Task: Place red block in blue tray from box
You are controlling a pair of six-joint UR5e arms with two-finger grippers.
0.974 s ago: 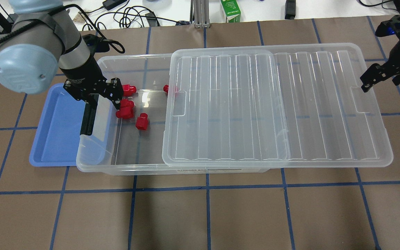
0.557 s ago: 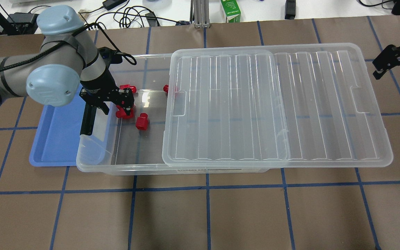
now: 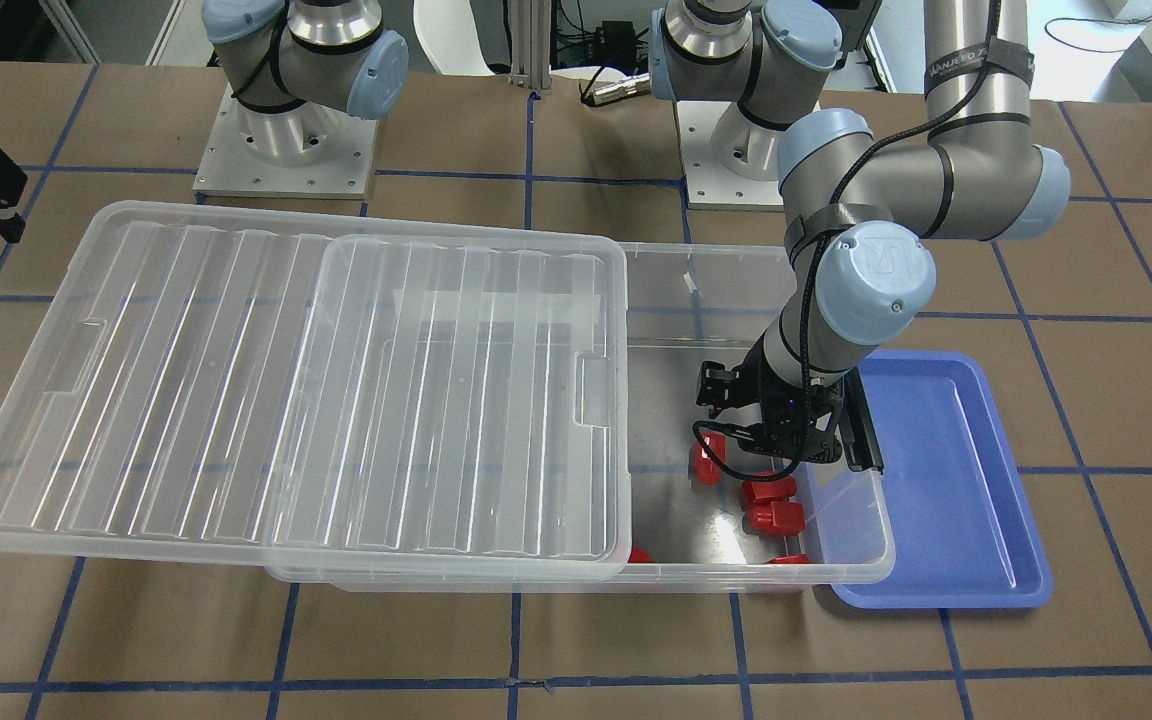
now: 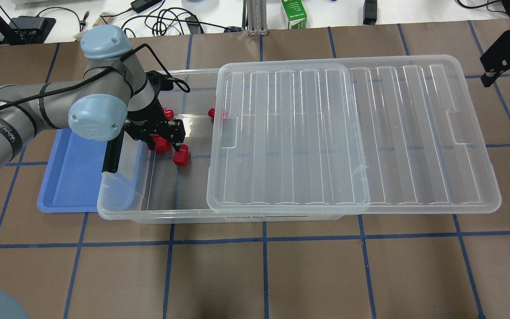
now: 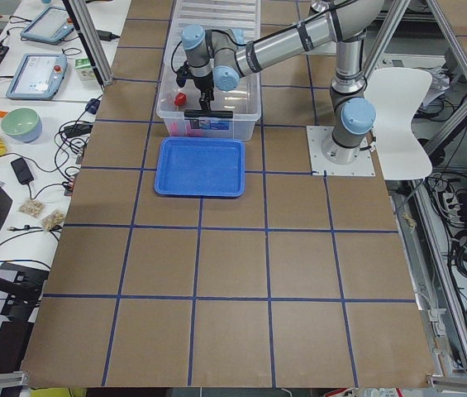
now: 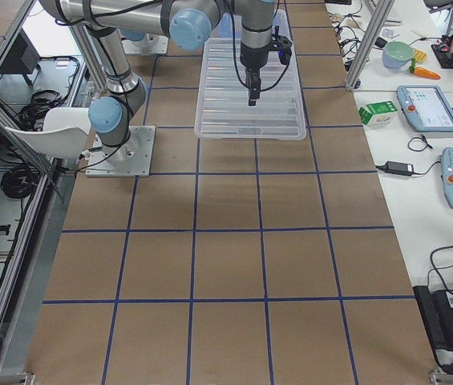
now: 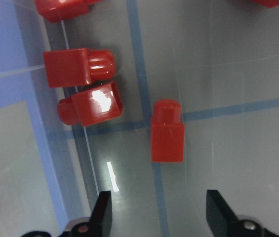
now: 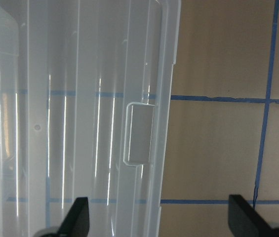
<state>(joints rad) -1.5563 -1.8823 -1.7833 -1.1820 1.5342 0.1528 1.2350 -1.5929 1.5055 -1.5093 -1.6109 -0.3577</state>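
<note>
Here, red blocks (image 4: pixel 181 157) lie inside the box (image 4: pixel 171 216), beside the blue tray (image 4: pixel 73 173).

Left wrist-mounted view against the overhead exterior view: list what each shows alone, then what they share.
Only the wrist view: the left gripper plainly open and empty, with a lone red block lying just ahead of the gap, stub pointing away.
Only the overhead view: the lid lying shifted to the right, leaving the left end of the box uncovered, and the right gripper out near the table's right end.
Both: other red blocks clustered on the box floor, and the blue tray beside the box's left end.
</note>
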